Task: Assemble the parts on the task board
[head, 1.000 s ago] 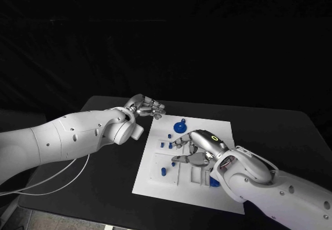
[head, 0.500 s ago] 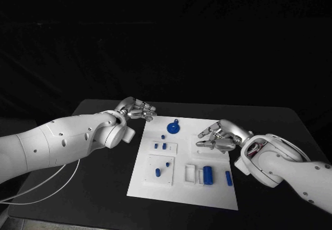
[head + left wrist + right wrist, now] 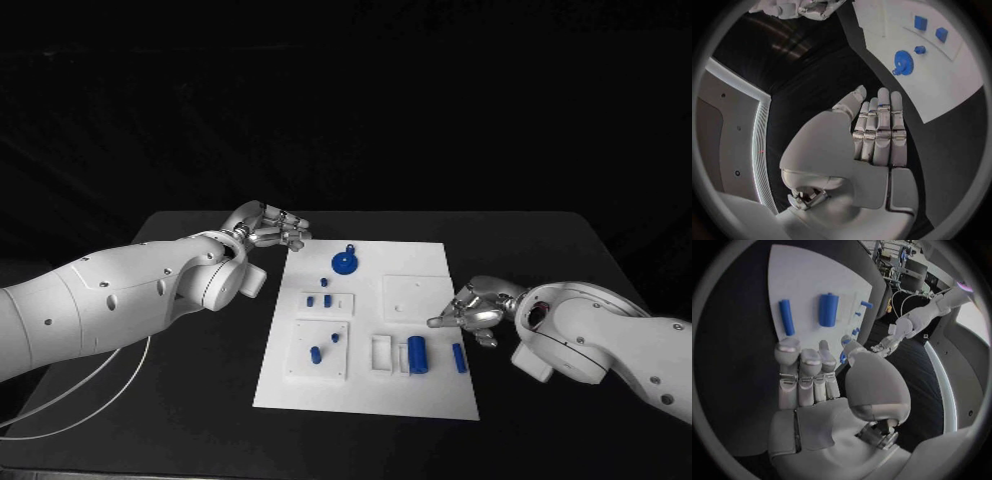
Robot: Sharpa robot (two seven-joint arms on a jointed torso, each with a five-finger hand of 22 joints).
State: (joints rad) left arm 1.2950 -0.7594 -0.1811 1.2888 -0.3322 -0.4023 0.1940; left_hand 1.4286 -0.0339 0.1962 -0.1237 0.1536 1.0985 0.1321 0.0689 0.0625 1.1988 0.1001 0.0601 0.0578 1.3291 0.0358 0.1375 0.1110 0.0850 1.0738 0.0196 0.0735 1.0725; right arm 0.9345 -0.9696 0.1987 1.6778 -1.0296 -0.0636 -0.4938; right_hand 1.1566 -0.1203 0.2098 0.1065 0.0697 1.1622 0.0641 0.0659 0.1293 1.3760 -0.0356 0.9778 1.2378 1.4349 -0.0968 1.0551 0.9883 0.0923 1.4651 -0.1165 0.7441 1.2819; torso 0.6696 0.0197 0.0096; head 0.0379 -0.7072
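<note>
— where's the work?

— the task board [image 3: 418, 395] lies mid-table, blue parts on it. a gear [image 3: 345, 263] sits at its 12 o'clock end, a fat cylinder [image 3: 417, 354] and a thin rod [image 3: 459, 357] toward 4 o'clock.

— your hands?

— my right hand [image 3: 475, 312] hovers at the board's 3 o'clock edge, fingers apart, holding nothing. my left hand [image 3: 268, 227] hangs off the 11 o'clock corner, fingers straight, empty.

— how will the parts handle?

— light, stiff, smooth plastic, i'd guess; apt to roll. i'd pinch the rod across its middle.

— anything in the way?

— the cylinder lies a clear gap from the rod, not crowding it.
</note>
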